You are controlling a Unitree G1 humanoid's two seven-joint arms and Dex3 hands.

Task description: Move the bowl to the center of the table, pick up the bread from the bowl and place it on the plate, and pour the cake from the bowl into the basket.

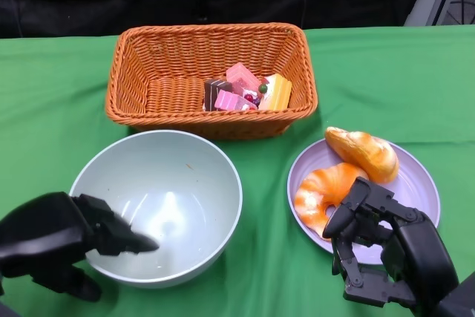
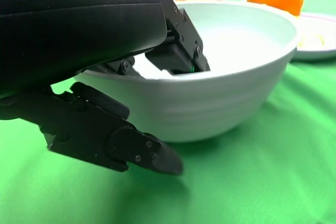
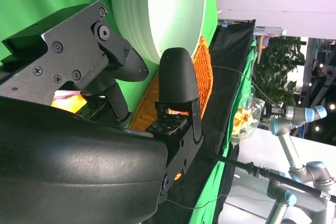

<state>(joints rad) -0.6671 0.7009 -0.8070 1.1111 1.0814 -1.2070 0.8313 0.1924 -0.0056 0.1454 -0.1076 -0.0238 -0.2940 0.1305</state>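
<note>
1. Head view: green table cloth [image 1: 59,102] covers the whole work surface, with a dark backdrop behind it.
2. Wicker basket [image 1: 148,50] stands at the far centre, upright. Small cake pieces [image 1: 245,88] lie in its right near corner: pink, brown and yellow blocks, bunched together.
3. Pale green bowl [image 1: 185,176] sits just in front of the basket, left of centre, upright. Nothing shows inside it but a light reflection.
4. Lilac plate [image 1: 415,183] lies to the right of the bowl, close but apart from it. Two breads are on it: a golden elongated roll [image 1: 364,151] at the far side and an orange ring-shaped bread [image 1: 323,194] at the near left, touching each other.
5. Left hand [image 1: 63,239] is open astride the bowl wall at its near-left rim. Fingers [image 1: 126,239] reach over the rim into the bowl; the left wrist view shows upper fingers [image 2: 178,51] inside the wall and a lower one [image 2: 131,148] outside, beneath it on the cloth.
6. Right hand [image 1: 378,246] hovers at the near edge of the plate, fingers nearly closed and holding nothing. Its fingertips are near the ring-shaped bread; contact cannot be told.
</note>
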